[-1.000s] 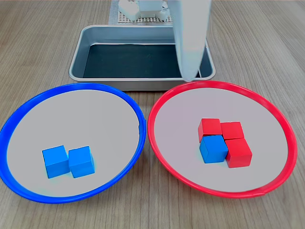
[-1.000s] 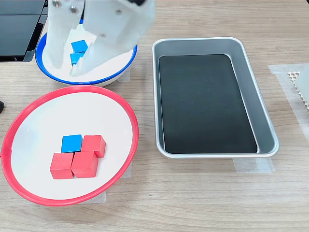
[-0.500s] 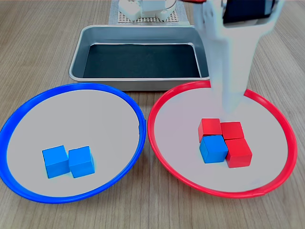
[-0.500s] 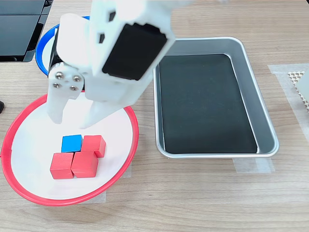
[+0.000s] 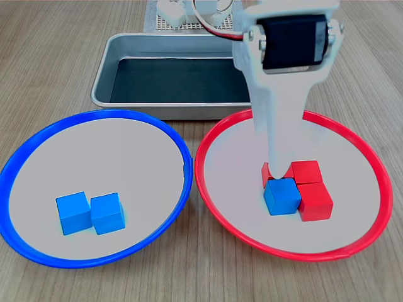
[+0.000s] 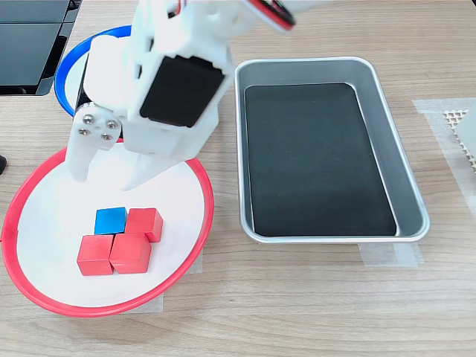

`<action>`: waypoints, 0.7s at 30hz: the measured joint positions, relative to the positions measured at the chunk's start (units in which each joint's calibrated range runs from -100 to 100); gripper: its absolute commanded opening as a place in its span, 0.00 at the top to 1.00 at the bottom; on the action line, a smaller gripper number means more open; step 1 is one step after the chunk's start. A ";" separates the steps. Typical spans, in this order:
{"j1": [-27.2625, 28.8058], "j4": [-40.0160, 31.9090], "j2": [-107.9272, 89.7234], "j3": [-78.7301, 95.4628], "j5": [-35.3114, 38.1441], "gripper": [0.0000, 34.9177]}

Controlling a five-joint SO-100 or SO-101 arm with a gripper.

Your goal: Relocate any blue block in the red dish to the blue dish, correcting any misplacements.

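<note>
white end effector [image 6: 104, 178] hangs over the red dish [image 6: 22, 286], its fingers apart, just above the blue block [image 6: 110, 220] beside three red blocks [image 6: 130, 251].

In the second exterior view the white arm hid most of the blue-rimmed round dish [image 6: 68, 68], including whatever lay inside it.
</note>
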 measured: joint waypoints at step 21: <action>-0.09 0.00 6.39 -4.63 0.15 0.68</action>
